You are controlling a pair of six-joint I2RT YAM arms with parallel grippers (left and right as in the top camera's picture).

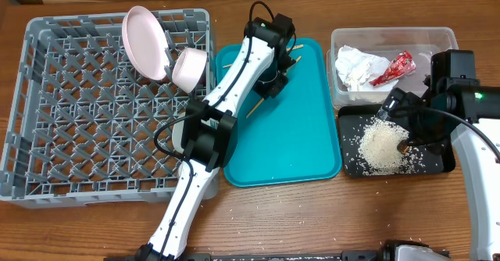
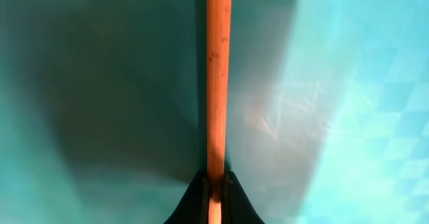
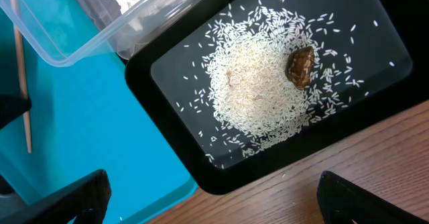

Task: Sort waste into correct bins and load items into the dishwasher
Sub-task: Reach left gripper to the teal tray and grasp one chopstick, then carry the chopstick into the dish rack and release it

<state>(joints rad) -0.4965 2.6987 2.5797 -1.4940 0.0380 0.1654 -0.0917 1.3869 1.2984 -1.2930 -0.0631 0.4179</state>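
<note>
Step in hand: loading the chopsticks (waste sorting looks finished).
Left claw (image 2: 214,196): clenched on a chopstick (image 2: 218,83), gripped partway along; one part of the stick runs straight out toward 12 o'clock in the left wrist view.
Position of chopstick: low over the teal tray (image 1: 305,136), near the tray's 12 o'clock end; contact with the tray floor cannot be told.
Right claw (image 3: 218,207): released, jaws spread wide, hanging over the black tray (image 3: 375,127), grasping nothing.
Waste: the rice (image 3: 258,83) and a brown scrap (image 3: 301,66) lie in the black tray; the napkin (image 1: 355,64) and the red wrapper (image 1: 394,67) lie in the clear tub (image 1: 391,31).
Dish rack (image 1: 78,120): on the surface at 9 o'clock from the teal tray; a plate (image 1: 147,42) and a bowl (image 1: 190,67) stand at its 1 o'clock corner.
Next move, judged: lift the stick clear of the tray lip, carry it toward 9 o'clock, lower it into the rack.
Edges: the rack's near wall and the standing bowl border the path.
Open room: most of the rack floor toward 8 o'clock is free.
Risk, judged: a thin stick may slip through the lattice; lay it across the bars.
</note>
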